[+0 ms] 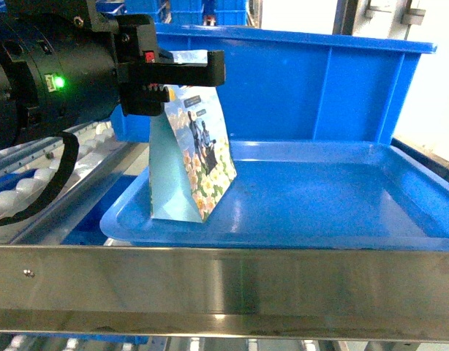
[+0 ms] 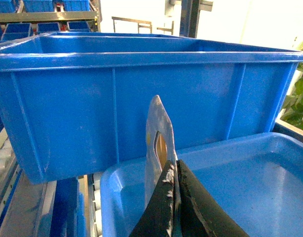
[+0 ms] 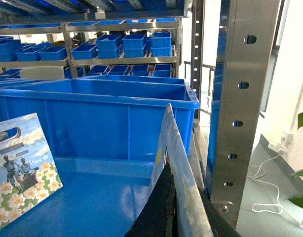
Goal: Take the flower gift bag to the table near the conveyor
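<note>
The flower gift bag, pale teal with daisies and two figures printed on it, stands upright at the left end of a blue tray. My left gripper is shut on its top edge. In the left wrist view the bag shows edge-on with its handle cutout just above the closed fingertips of the left gripper. The right wrist view has the bag at lower left. My right gripper is shut on a second thin pale bag, seen edge-on. The conveyor's white rollers run along the left. The table is out of view.
A deep blue bin stands right behind the tray. A steel rail crosses the front of the head view. A perforated steel upright rises close to the right of my right gripper. Shelves of blue bins fill the background.
</note>
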`<state>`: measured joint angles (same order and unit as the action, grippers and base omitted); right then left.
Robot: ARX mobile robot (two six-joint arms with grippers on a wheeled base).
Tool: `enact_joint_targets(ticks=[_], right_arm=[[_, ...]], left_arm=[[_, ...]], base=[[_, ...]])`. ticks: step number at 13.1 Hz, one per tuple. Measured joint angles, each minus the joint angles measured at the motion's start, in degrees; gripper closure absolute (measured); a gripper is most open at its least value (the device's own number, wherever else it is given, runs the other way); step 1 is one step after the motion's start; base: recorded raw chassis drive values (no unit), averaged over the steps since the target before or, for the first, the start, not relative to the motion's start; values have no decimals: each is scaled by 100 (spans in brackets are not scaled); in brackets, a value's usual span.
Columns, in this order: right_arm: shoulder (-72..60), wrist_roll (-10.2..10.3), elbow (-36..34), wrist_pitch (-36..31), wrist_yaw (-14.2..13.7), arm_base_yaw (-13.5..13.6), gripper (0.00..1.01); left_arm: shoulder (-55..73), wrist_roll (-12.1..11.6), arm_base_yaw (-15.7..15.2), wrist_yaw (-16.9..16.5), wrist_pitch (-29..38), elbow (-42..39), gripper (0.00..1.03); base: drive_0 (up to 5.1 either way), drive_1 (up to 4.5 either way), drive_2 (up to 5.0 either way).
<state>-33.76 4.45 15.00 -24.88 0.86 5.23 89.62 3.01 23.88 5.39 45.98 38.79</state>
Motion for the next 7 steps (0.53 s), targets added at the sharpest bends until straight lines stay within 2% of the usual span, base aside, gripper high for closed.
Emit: enact_joint_targets(ticks=[2,4,7], right_arm=[[0,-2,0,0,0,0,99],[0,-2,0,0,0,0,99],[0,-2,0,0,0,0,99]], left_arm=[[-17,-76,-13,107,177,-57,101],[-184,-280,-48,299,522,-157,101],[-660,-417,-205,498,732,-269,101]], base=[[0,0,0],[0,0,0],[0,0,0]])
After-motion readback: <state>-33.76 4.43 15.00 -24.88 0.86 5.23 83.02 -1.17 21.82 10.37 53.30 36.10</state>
